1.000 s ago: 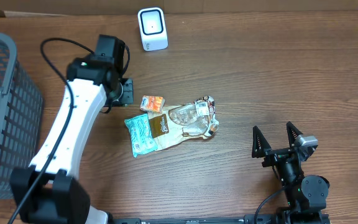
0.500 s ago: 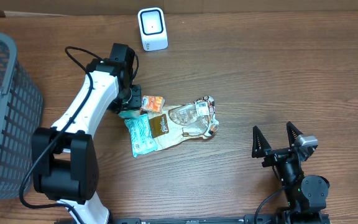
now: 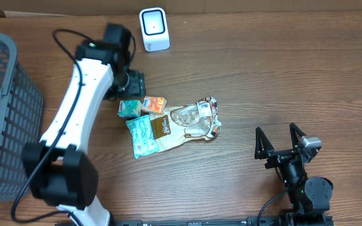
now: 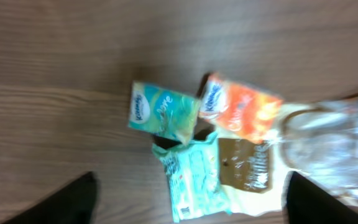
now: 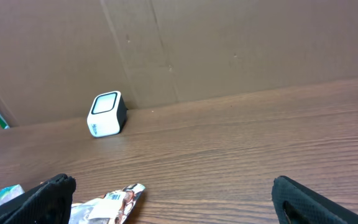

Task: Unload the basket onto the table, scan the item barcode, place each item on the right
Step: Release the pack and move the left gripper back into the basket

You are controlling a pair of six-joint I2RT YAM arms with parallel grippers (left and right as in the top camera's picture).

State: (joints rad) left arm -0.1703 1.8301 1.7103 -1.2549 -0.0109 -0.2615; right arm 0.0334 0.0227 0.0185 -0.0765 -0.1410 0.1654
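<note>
Overhead: your left gripper (image 3: pixel 135 83) hangs spread and empty beside the teal tissue pack (image 3: pixel 129 108); nothing faces the scanner (image 3: pixel 154 29); scanning remains.

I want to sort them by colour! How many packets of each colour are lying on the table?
Teal: 2, the small tissue pack and the bigger pouch
Orange: 1, the orange tissue pack
Clear with a brown label: 1, the snack bag
Total: 4 packets
</note>
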